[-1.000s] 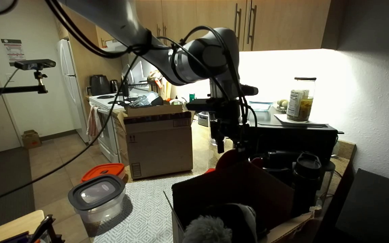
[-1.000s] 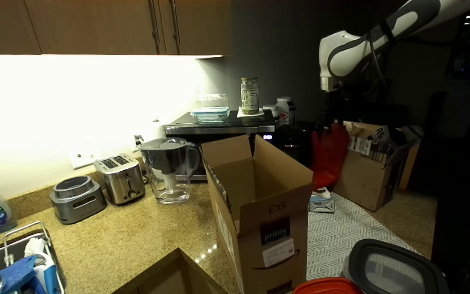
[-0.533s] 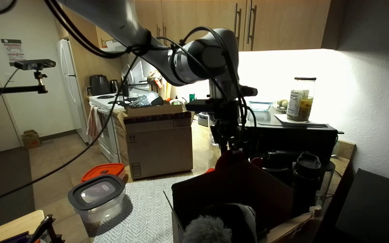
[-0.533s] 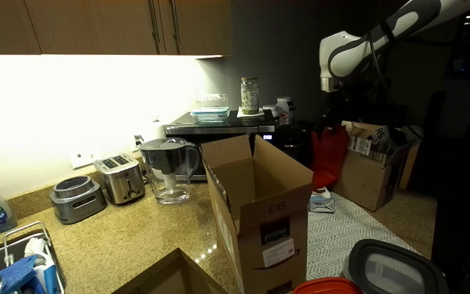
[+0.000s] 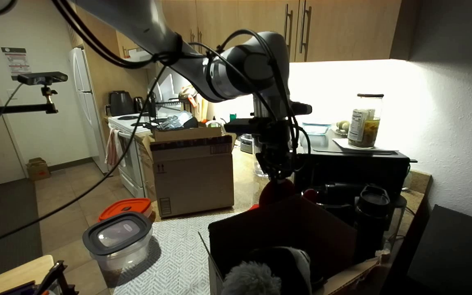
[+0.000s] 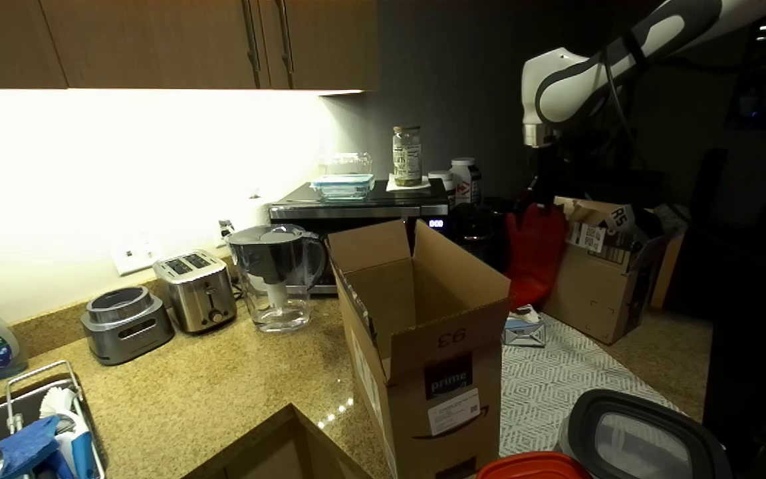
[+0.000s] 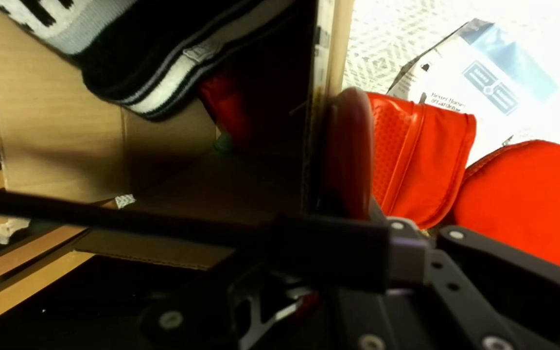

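Pincer (image 5: 279, 177), spread a second ago, now clamps the red mitt (image 6: 534, 249) by its top edge, so the grasp looks made.

The red, thumbed, rubbery mitt (image 6: 534, 249) looks faintly glossy, and dimpled in the wrist view. The black, jointed gripper (image 5: 279, 177) is matt with shiny metal bolts (image 7: 456, 235). The tall brown cardboard box (image 6: 416, 416) is dull, the striped black-and-white knitted hat (image 7: 134, 63) soft, the boxy silver metal toaster (image 6: 197, 293) glossy, the speckled tan stone-look counter (image 6: 223, 399) polished.
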